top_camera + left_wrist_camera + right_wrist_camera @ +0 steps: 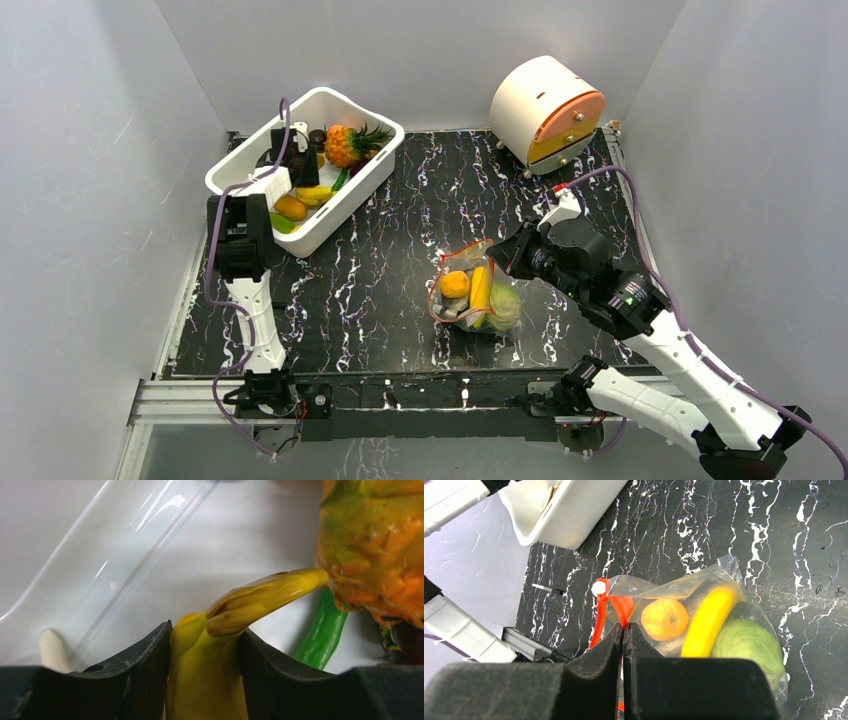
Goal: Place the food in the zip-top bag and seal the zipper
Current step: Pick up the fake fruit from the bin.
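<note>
The zip-top bag (475, 295) lies mid-table with an orange fruit (664, 618), a yellow banana (709, 620) and a light-green round fruit (749, 642) inside. Its mouth with the red zipper (601, 615) gapes open toward the left. My right gripper (623, 627) is shut on the zipper strip at the bag's mouth; it also shows in the top view (497, 258). My left gripper (205, 645) is down inside the white tub (370, 115), shut on a yellow banana (210, 675). It sits over the tub's fruit in the top view (303, 183).
The tub also holds a pineapple (350, 143), a green pod (322, 632), an orange-green fruit (375, 545) and other pieces. A round white and orange drum (545, 110) stands at the back right. Grey walls close in the table on three sides.
</note>
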### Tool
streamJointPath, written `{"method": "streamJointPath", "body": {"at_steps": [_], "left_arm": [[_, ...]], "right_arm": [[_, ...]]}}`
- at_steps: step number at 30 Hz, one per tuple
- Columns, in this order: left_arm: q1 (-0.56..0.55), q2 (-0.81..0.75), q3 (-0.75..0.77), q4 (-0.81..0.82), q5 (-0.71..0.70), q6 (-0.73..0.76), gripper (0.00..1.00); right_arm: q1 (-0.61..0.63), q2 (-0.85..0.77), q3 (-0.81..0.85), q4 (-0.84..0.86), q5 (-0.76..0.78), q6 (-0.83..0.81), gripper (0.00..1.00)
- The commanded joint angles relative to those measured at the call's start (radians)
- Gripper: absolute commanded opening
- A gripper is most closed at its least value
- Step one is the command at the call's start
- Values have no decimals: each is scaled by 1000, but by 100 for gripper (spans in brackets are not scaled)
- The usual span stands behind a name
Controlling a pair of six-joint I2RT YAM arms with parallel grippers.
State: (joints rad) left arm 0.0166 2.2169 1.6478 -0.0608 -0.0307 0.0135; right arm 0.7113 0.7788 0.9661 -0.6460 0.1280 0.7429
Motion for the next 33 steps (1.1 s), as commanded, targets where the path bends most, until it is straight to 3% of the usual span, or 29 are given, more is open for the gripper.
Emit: {"method": "streamJointPath", "body": {"at_steps": [1, 14, 24, 33], "left_arm": [[4, -186, -43, 26, -29, -14, 19], [-1, -447, -161, 133, 9, -49, 16], [-22, -720, -278, 72, 206, -176, 18], [-73, -973, -490, 220, 417, -416, 18]], "right_arm": [[-2, -11, 11, 85, 2, 7, 0], [-1, -17, 22, 69, 4, 33, 0], [-1, -6, 8, 109, -31, 68, 0], [-2, -7, 19, 161, -32, 123, 0]]}}
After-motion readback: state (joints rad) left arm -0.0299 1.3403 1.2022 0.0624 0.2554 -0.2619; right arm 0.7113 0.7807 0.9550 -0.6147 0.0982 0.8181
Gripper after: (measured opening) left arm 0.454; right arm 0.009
